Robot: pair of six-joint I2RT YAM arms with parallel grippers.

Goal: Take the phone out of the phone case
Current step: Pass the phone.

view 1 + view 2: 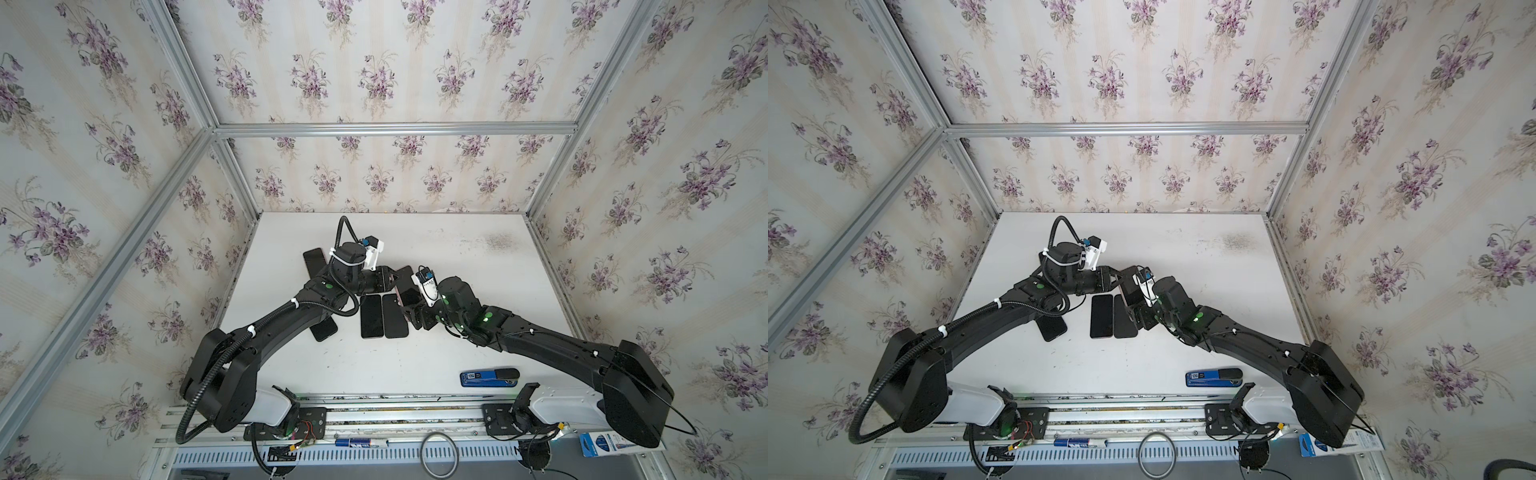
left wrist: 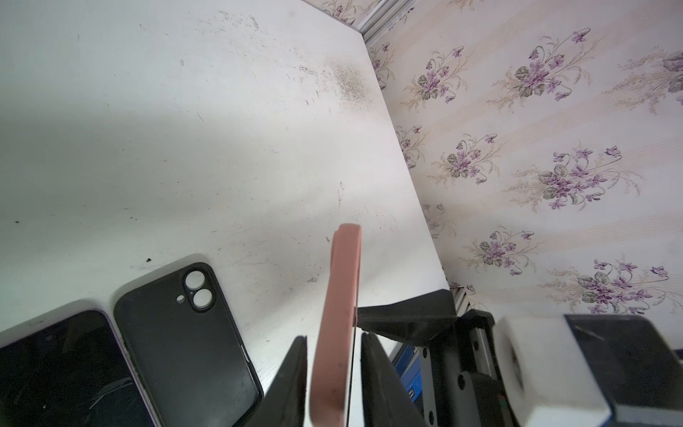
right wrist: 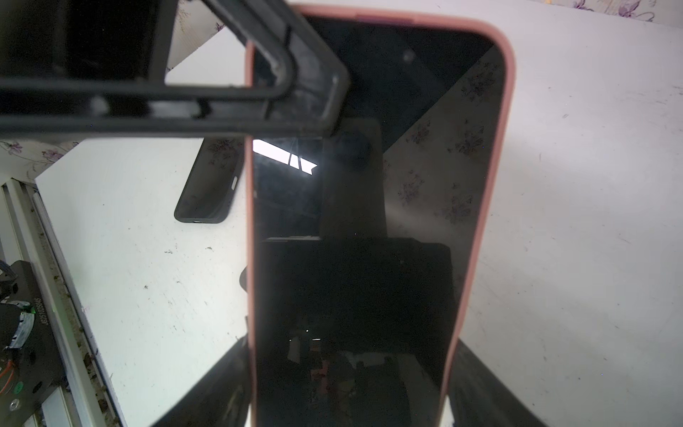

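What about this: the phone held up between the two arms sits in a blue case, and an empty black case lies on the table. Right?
Wrong colour: the held phone sits in a pink case, not blue, as the right wrist view shows. The empty black case does lie on the table.

The pink phone case [image 2: 338,314] I held looked matt and rubbery, while the screen of the phone [image 3: 369,229] was glossy, mirror-smooth glass. The white table [image 2: 148,129] beneath looked matt and scuffed.

Floral wallpaper walls [image 1: 374,75], aluminium frame rails [image 1: 395,129], white scuffed tabletop [image 1: 415,241], dark smudge [image 1: 498,241] near far corner.
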